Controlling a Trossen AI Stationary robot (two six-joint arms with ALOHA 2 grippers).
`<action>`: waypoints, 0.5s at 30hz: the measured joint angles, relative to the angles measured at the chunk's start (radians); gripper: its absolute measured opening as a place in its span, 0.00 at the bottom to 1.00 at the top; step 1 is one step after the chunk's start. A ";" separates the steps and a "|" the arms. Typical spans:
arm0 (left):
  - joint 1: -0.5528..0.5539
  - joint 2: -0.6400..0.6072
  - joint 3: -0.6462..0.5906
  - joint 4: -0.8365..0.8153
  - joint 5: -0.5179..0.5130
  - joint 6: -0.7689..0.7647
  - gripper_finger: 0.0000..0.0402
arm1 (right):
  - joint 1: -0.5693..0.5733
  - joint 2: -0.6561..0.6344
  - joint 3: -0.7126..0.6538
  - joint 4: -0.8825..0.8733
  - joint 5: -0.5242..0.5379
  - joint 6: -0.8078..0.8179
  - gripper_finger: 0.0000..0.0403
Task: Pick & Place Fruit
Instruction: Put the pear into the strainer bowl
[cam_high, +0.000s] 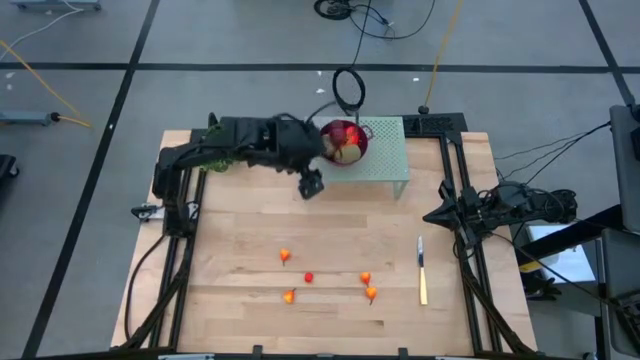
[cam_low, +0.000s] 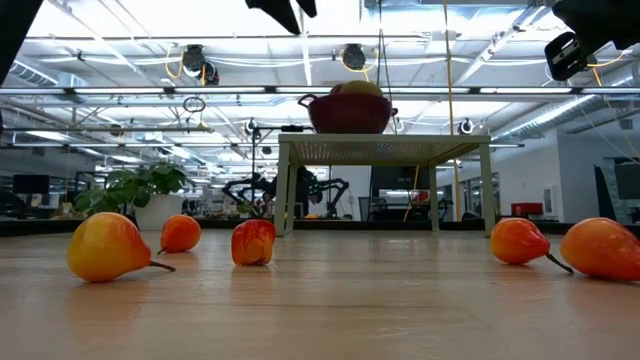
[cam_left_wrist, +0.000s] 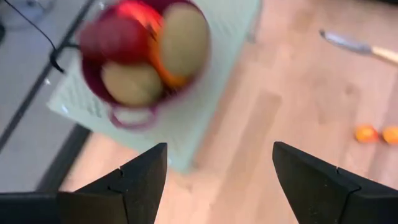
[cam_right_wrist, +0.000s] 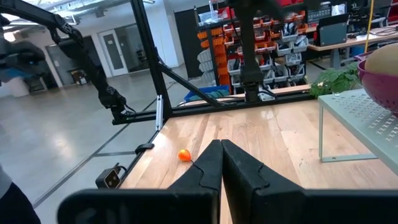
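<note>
A: Where do we see the left tool (cam_high: 311, 185)?
B: Over the bench (cam_high: 240, 300), toward its far edge, just beside the small green stand (cam_high: 392, 150). Its fingers (cam_left_wrist: 140, 180) are spread wide apart with nothing between them.

A: And the fruit nearest it?
B: In the dark red bowl (cam_high: 345, 140) on the stand, just beyond the tool's tips. We make out two brownish-green ovals (cam_left_wrist: 183, 40), a dark red ball (cam_left_wrist: 112, 37) and something orange-red packed together inside.

A: The rest of the fruit?
B: Five small orange-red pieces (cam_high: 285, 256) lie scattered on the bench nearer its front edge, well apart from the left tool. In the low view they sit in a loose row (cam_low: 108, 247).

A: The right tool (cam_right_wrist: 221, 163)?
B: It waits at the bench's right edge, fingers pressed together, gripping nothing. A slim knife (cam_high: 421, 272) lies on the bench near that edge, and a leafy sprig (cam_high: 215, 160) shows by the far left corner.
</note>
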 joint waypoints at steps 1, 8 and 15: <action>-0.017 0.000 0.000 -0.023 0.000 -0.030 0.73 | 0.000 0.000 0.000 0.000 0.000 0.000 0.01; -0.115 0.000 0.000 -0.151 -0.033 -0.391 0.73 | 0.000 0.000 0.000 0.000 0.000 0.000 0.01; -0.207 0.001 -0.014 -0.205 -0.044 -0.661 0.73 | 0.000 0.000 0.000 0.000 0.000 0.000 0.01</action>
